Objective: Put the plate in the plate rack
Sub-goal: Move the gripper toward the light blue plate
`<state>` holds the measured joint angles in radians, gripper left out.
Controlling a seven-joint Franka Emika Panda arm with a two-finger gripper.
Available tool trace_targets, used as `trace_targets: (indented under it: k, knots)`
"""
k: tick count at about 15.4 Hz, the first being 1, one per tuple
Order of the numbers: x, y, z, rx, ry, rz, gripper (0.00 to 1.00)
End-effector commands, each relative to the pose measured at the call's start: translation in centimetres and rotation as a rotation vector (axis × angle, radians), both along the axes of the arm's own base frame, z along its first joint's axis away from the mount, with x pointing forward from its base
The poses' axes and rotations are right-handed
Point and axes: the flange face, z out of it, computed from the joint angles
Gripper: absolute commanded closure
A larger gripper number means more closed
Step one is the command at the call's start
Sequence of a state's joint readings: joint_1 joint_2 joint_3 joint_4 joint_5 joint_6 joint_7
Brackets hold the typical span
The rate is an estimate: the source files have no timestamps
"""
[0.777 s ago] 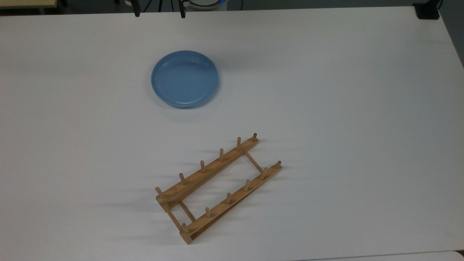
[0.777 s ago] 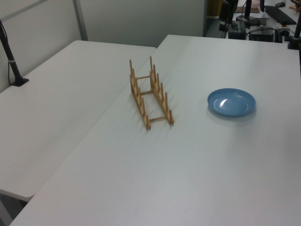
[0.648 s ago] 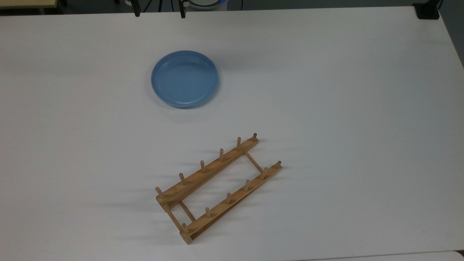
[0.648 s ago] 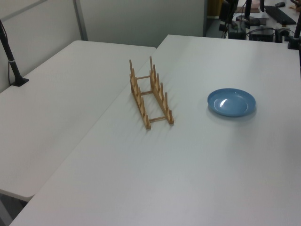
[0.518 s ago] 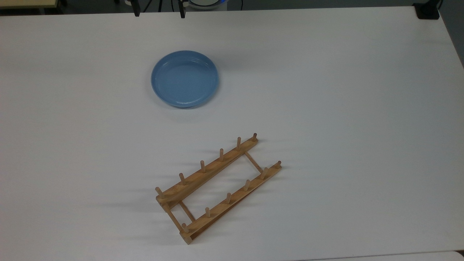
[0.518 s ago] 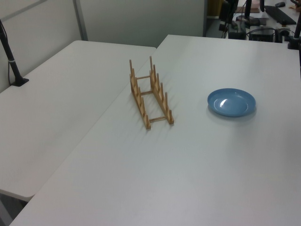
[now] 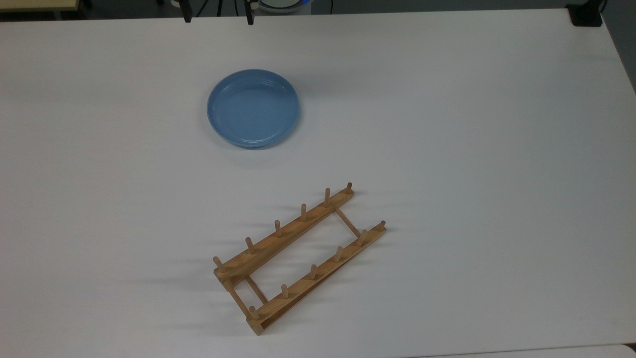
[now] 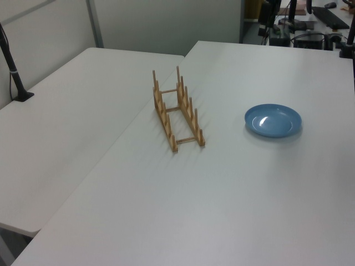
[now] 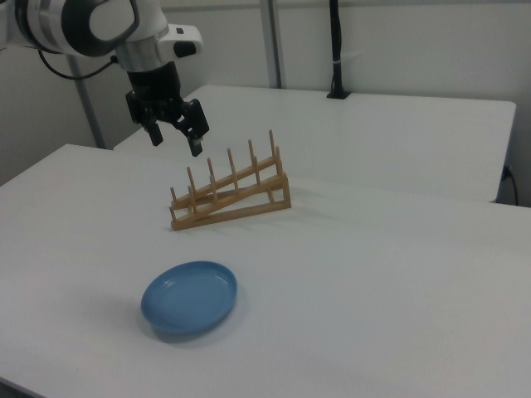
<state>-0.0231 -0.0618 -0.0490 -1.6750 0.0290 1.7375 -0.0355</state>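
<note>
On the white table (image 7: 472,149) in the top view, the light-blue plate (image 7: 253,108) sits flat and right side up in the upper middle, a bit toward the top view's left. You can make out faint rings just inside its raised rim. The wooden plate rack (image 7: 298,256) is lower down, well apart from the plate, lying diagonally from the lower left up to the upper right. Two rails, six pegs each, thin crossbars joining them near each end. Nothing is slotted between the pegs. A black clamp-looking block (image 7: 585,15) sits at the table's far right corner.

Left view next: the plate rack (image 8: 177,111) is near the middle, running away from the camera, right beside the seam where this table meets a second white table (image 8: 66,122) on the left view's left. The plate (image 8: 273,120) is off to the left view's right, flat on the tabletop with a bright glare spot on it. A black pole (image 8: 11,66) stands on the second table at the far left.

Right view: the gripper (image 9: 176,138) hangs in the air at the upper left, out past the plate on the side away from the rack, not touching anything. Its two black fingers are spread apart and hold nothing. The plate rack (image 9: 232,197) is mid-frame, and the plate (image 9: 190,298) lies closer to the camera, apart from the rack.
</note>
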Motion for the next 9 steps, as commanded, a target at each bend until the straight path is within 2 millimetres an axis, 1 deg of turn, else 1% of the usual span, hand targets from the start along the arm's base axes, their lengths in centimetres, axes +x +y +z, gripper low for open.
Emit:
trace_targets:
  k: [1,2,3,5,6,8,9]
  knots:
    - [-0.8,-1.6,-0.1,-0.029,0.05,0.199,0.0]
    - [-1.2,-2.3,-0.4,-0.055,0.088,0.307,0.0]
    - [-1.5,-2.9,-1.0,-0.087,0.122,0.377,0.0]
    - [-1.2,-3.6,-3.0,-0.115,0.163,0.394,0.0]
    - [-0.8,-4.1,-4.3,-0.119,0.169,0.386,0.0]
    - [-0.1,-5.7,-7.5,-0.13,0.135,0.365,0.0]
    - [0.6,-5.8,-9.7,-0.135,0.121,0.367,0.0]
